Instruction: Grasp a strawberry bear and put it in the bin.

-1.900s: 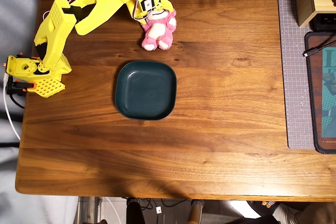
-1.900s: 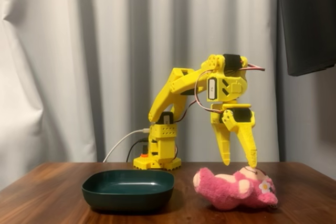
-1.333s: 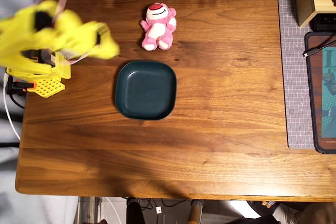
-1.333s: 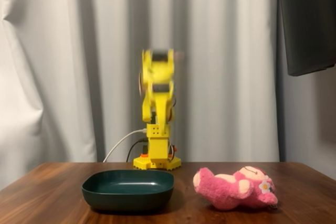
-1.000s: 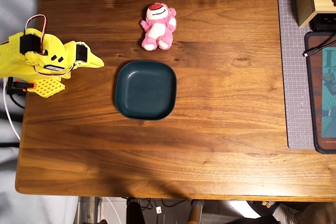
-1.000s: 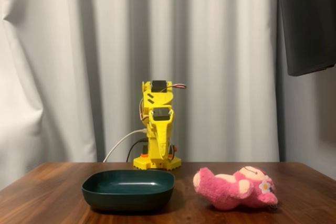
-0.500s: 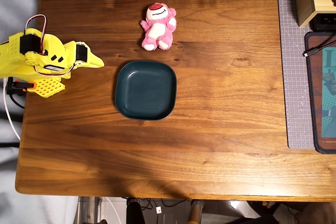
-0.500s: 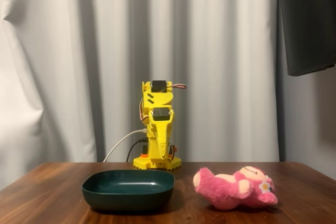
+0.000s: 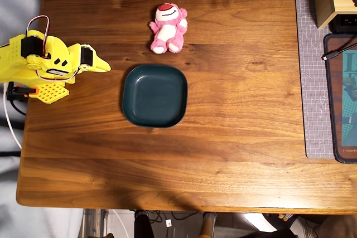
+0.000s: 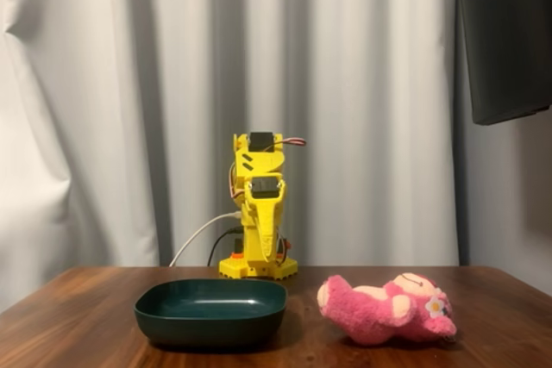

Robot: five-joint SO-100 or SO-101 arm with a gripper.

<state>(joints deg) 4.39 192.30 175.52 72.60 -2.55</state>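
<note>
Your arm has pulled back from over the bear (image 9: 167, 29) and folded at its base, pincer (image 9: 105, 67) pressed together and empty, so the bear lies on the table well beyond its tip, above-right in the overhead view, just past the empty dish (image 9: 154, 95).

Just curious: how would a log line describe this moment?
claw: shut, folded at base | strawberry bear: on table, ungrasped | bin: empty

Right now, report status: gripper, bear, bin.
Gripper folded at base, shut, empty. Strawberry bear lying on the table, outside the bin. Bin empty. Nothing between the two.
</note>
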